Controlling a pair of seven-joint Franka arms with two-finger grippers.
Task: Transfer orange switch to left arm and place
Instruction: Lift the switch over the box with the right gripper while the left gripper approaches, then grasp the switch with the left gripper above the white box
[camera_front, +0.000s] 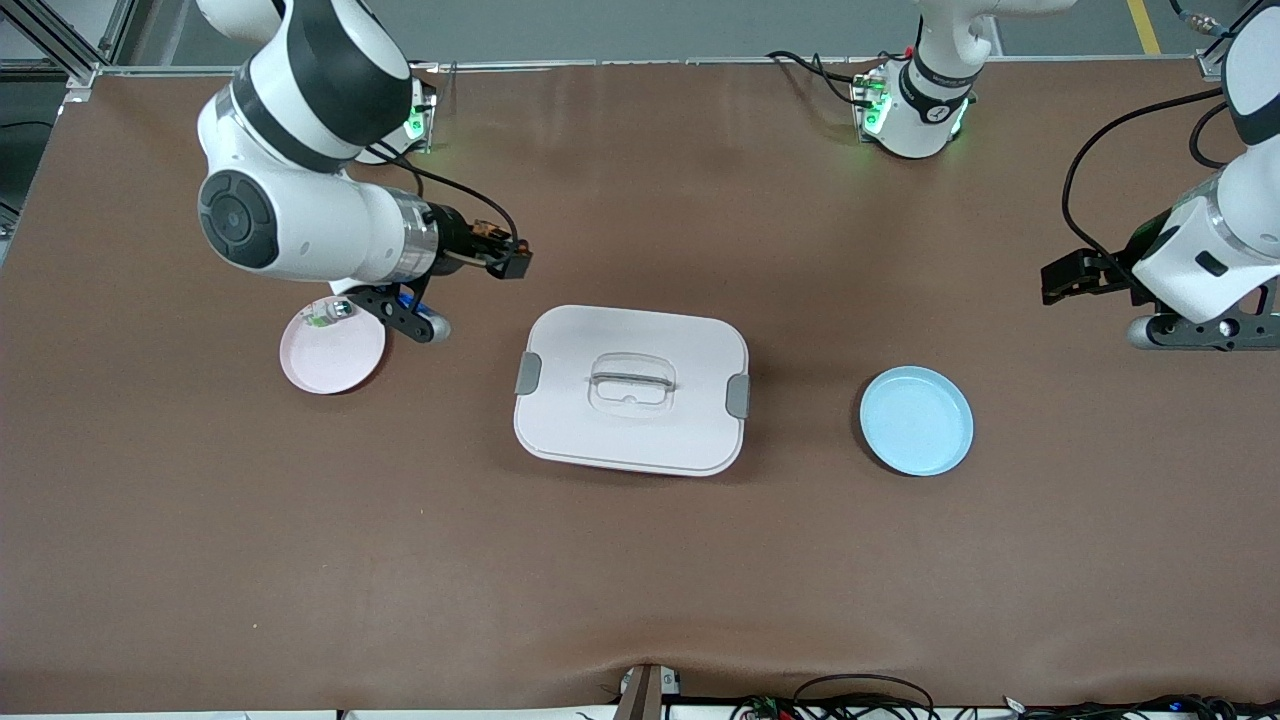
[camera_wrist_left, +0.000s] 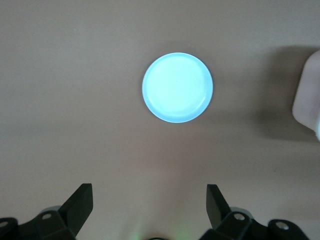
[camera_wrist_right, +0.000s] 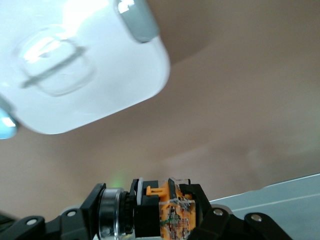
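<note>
My right gripper (camera_front: 503, 256) is shut on the orange switch (camera_front: 489, 238) and holds it in the air over the bare table, between the pink plate (camera_front: 345, 362) and the white box (camera_front: 632, 390). In the right wrist view the switch (camera_wrist_right: 167, 210), black with orange parts, lies crosswise between the fingers of the right gripper (camera_wrist_right: 148, 211). The box (camera_wrist_right: 100, 65) shows past it. My left gripper (camera_front: 1062, 280) is open and empty, up over the table's edge at the left arm's end. The left wrist view shows the left gripper (camera_wrist_left: 150, 202) open, with the fingers wide apart.
A small clear-silver part with a green cap (camera_front: 322, 316) lies on the pink plate. An empty blue plate (camera_front: 916, 420) sits between the box and the left arm's end and shows in the left wrist view (camera_wrist_left: 177, 87). A box corner (camera_wrist_left: 307, 100) shows there too.
</note>
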